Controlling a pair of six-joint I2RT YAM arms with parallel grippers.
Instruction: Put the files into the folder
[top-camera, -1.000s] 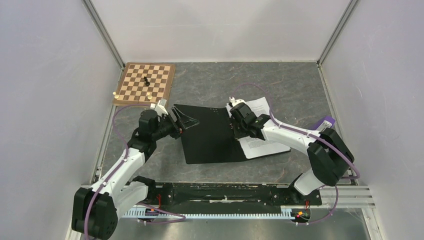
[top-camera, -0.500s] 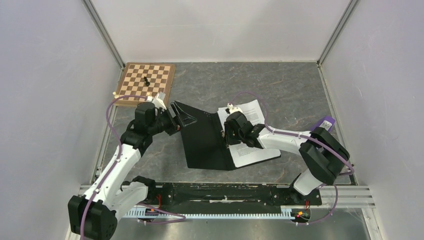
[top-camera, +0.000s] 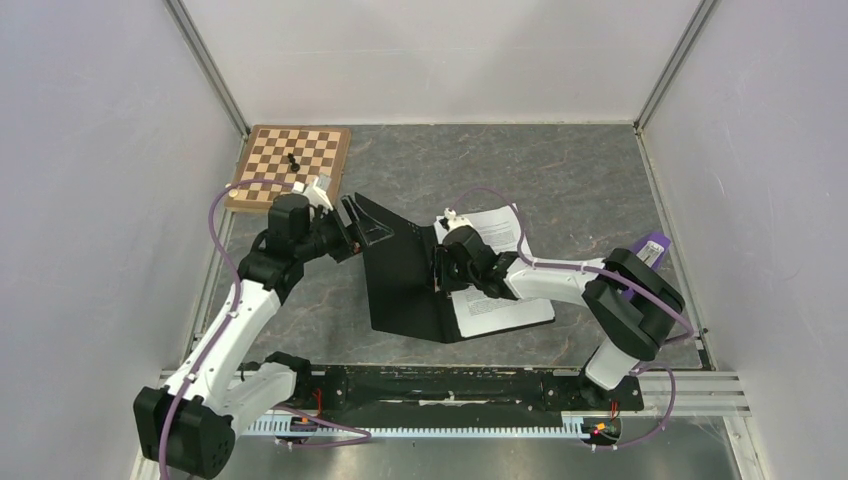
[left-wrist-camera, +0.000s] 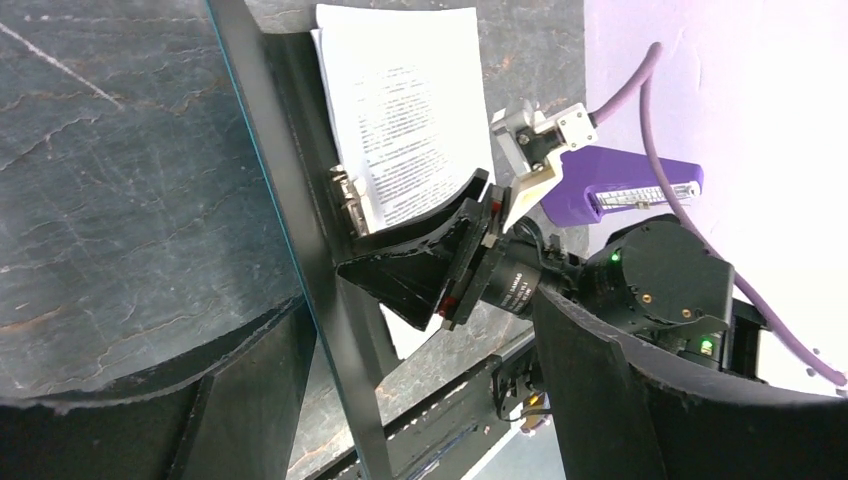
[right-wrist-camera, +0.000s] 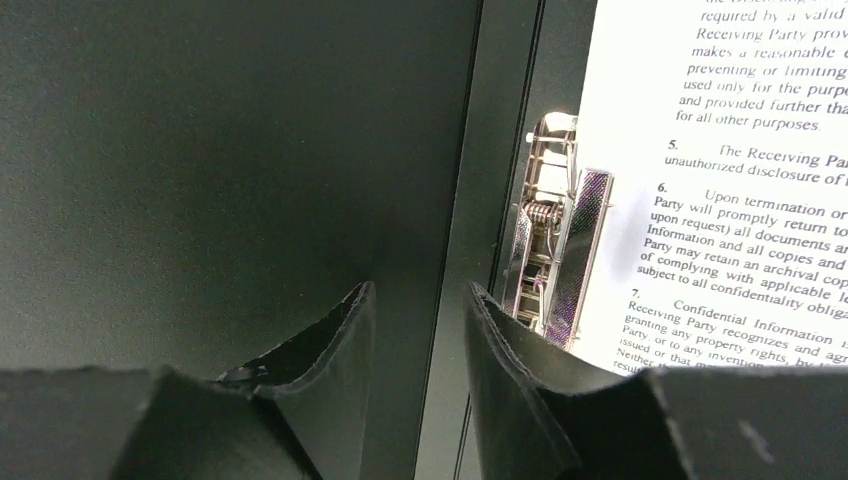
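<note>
A wooden chessboard (top-camera: 290, 165) with a few small pieces sits in the far left corner of the grey marbled surface (top-camera: 560, 170), and a purple plastic tool (top-camera: 650, 245) lies at the right edge, partly hidden by the right arm. The folder (top-camera: 405, 290) lies open mid-surface, its matte black left cover tilted up with the thin teal edge between the wide-spread fingers of the left hand (top-camera: 358, 232). The white printed files (top-camera: 500, 312) lie flat on its right face beside a shiny metal clip (right-wrist-camera: 555, 250), where the right hand (right-wrist-camera: 420, 290) hovers over the spine, narrowly parted and holding nothing.
</note>
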